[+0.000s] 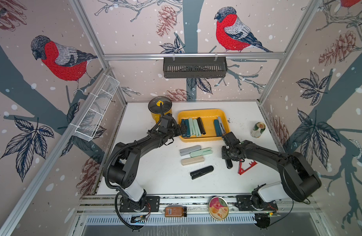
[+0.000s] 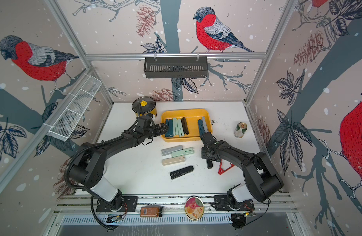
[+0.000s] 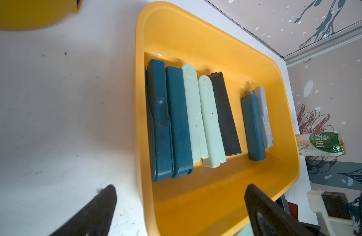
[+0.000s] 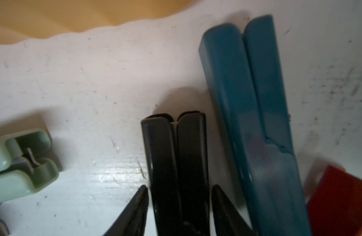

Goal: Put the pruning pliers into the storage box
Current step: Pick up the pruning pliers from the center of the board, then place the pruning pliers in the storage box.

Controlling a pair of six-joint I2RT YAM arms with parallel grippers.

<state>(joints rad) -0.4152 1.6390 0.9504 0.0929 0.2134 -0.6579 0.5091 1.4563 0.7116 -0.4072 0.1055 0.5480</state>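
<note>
**Box partly loaded, right gripper straddling a black one**

Far left at the back sits the yellow pot (image 1: 160, 108). The left gripper (image 1: 182, 128) hangs near it, at the left end of the storage box (image 1: 202, 112). Its fingers (image 3: 102, 204) are spread wide with nothing between them.

Inside the box lies a row of teal, mint and black pliers (image 1: 193, 126). Set apart from those is a teal and grey pair (image 1: 218, 127).

On the table in front, the grey pliers (image 1: 190, 150), mint pliers (image 1: 200, 152) and beige pliers (image 1: 192, 160) are bunched together. The loose black pliers (image 1: 201, 172) lie nearer the front.

The right gripper (image 4: 179, 188) has a finger on either side of another black tool (image 4: 176, 153). The fingers are close in, but it's not clear whether it's actually pinching. The teal pliers (image 4: 253, 102) lie just beside that, then the red toothed pliers (image 1: 246, 166). A can (image 1: 257, 129) stands further back
</note>
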